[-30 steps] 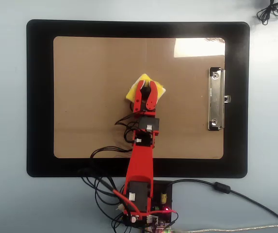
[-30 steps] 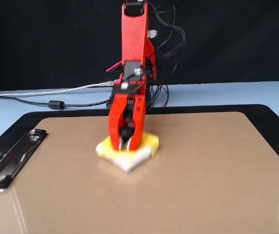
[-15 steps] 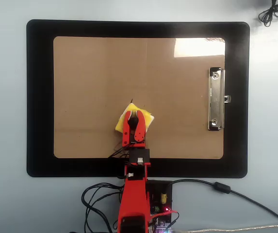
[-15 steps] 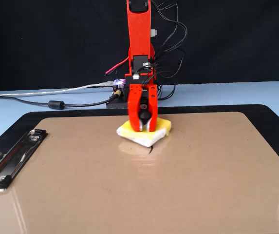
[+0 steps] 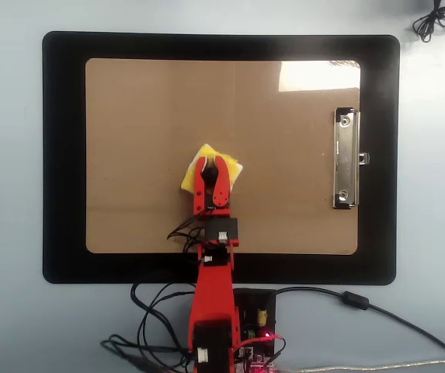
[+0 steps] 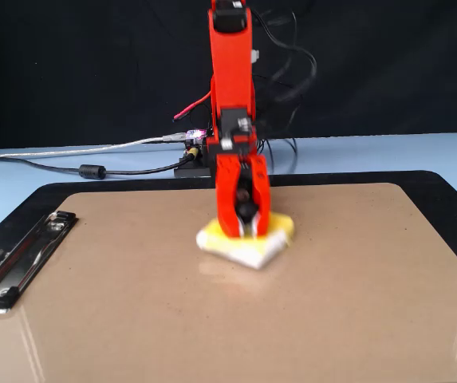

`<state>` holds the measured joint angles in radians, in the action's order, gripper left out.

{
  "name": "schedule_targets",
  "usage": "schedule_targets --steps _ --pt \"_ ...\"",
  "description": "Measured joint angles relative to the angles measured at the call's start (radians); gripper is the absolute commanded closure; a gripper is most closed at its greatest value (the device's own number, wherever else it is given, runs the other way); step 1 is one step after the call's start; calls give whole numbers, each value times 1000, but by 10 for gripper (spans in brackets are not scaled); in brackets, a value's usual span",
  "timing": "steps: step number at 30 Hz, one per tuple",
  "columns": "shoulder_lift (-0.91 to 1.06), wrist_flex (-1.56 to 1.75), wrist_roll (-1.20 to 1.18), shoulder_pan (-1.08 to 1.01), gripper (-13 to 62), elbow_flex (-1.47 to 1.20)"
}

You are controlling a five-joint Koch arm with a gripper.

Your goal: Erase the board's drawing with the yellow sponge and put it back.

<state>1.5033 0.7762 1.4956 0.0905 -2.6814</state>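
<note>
With my gripper (image 5: 211,165) clamped on the knob of the yellow sponge (image 5: 209,166) directly beneath it, I'd press flat on the board (image 5: 144,116) and sweep evenly, since no drawing shows around it.

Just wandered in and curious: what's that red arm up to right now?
Gripper jaws shut on the yellow sponge, pressed on the board. No drawing visible around it. Nothing in the way.
</note>
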Motion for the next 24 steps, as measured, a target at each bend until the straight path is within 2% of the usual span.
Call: schedule_targets --steps 2,5,8,10,14,16,18,20,24 --pt "190 -12 0 -6 576 -196" --pt "304 -31 -5 0 576 -222" --pt "198 -44 -3 -5 576 -121" --pt "-2 -41 -3 -12 576 115" --pt "-255 6 -2 -20 576 360" --pt "-284 46 -2 -21 576 350" --pt "-250 83 -2 -25 576 278" --pt "-164 115 -2 -20 576 133" --pt "46 69 -5 -5 576 20"
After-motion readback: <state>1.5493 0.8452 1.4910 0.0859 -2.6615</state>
